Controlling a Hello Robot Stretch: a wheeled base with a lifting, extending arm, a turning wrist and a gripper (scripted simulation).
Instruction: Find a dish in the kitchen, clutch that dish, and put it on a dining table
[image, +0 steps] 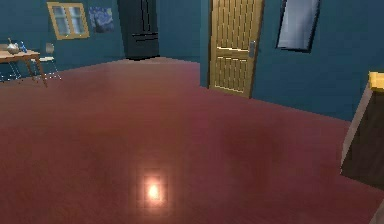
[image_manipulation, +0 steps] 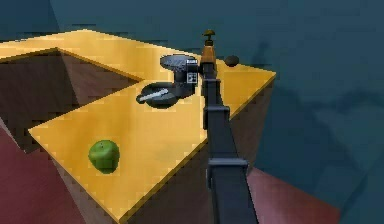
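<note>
Yellow-orange wooden counter bears the grey, shallow round dish at the dark two-fingered gripper, whose grip and load I cannot tell, so a slow, level lift away from the green apple seems wisest.

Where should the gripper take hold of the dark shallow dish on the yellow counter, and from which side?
Its rim, probably. The dark shallow dish lies flat and low on the yellow counter, with no handle I can make out, so come down from above onto the edge at the arm side view's right, nearest the gripper.
</note>
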